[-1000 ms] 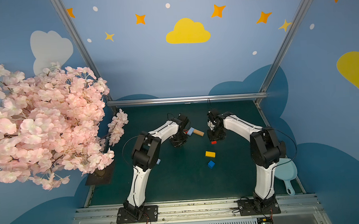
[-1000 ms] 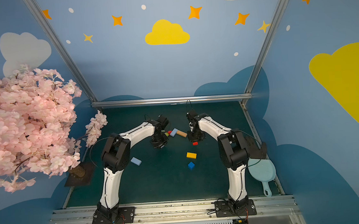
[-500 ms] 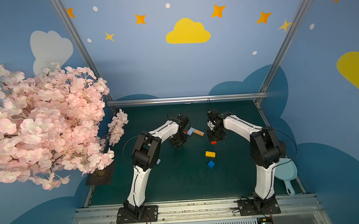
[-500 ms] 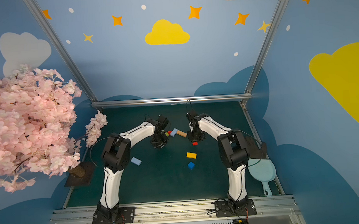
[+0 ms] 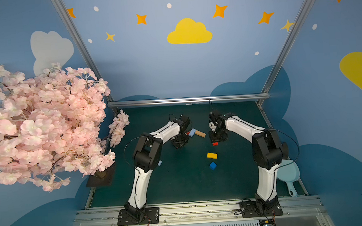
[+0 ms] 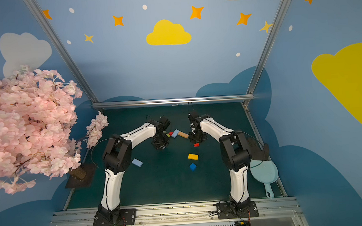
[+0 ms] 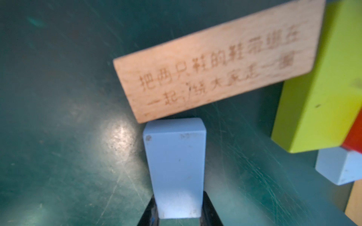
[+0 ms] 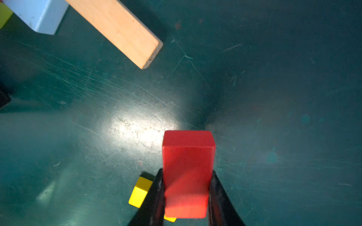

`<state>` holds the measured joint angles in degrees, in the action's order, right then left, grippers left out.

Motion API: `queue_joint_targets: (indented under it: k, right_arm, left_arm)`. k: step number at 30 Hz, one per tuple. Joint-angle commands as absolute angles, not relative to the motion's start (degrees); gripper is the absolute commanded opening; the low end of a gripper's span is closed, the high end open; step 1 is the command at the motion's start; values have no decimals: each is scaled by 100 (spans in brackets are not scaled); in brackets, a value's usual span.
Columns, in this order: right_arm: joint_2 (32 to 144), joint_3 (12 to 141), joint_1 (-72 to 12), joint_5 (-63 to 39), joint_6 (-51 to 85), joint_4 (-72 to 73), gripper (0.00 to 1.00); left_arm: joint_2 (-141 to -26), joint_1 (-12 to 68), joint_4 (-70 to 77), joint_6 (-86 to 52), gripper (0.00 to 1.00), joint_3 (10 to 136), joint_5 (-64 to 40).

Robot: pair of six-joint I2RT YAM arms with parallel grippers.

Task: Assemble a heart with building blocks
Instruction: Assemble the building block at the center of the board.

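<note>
I've got the left fingers (image 7: 149,215) pinching a blue bar (image 7: 174,166), its far end at the tan bar (image 7: 215,66), probably to join them. The right fingers (image 8: 217,199) pinch a red bar (image 8: 188,172), with the tan bar well ahead.

The only writing stood on the tan bar (image 7: 215,64), whose corner lay just beyond the end of the light blue bar (image 7: 174,166). It was two rows of burnt-in Chinese characters, roughly 把两只鞋的鞋带绑在 over 一起…大家走一圈, with several too blurred to be certain.
</note>
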<state>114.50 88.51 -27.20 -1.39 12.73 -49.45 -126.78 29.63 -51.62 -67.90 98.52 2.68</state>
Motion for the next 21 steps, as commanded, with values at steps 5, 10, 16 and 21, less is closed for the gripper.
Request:
queue_joint_targets:
  k: [5, 10, 16, 21]
  right_arm:
    - [11330, 8721, -2705, -167, 1201, -4975, 0]
    - [11322, 8686, -2709, -180, 1206, -4975, 0]
    - [11327, 8660, -2719, -190, 1230, -4957, 0]
    - [11269, 8626, -2707, -156, 1250, -4951, 0]
  left_arm:
    - [-13144, 2892, -5045, -6878, 20, 9749, 615]
    - [-13166, 2885, -5052, -6812, 30, 9760, 616]
    - [-13092, 2899, -4992, -6591, 62, 9764, 659]
    - [-12987, 2983, -4988, -6335, 72, 9899, 703]
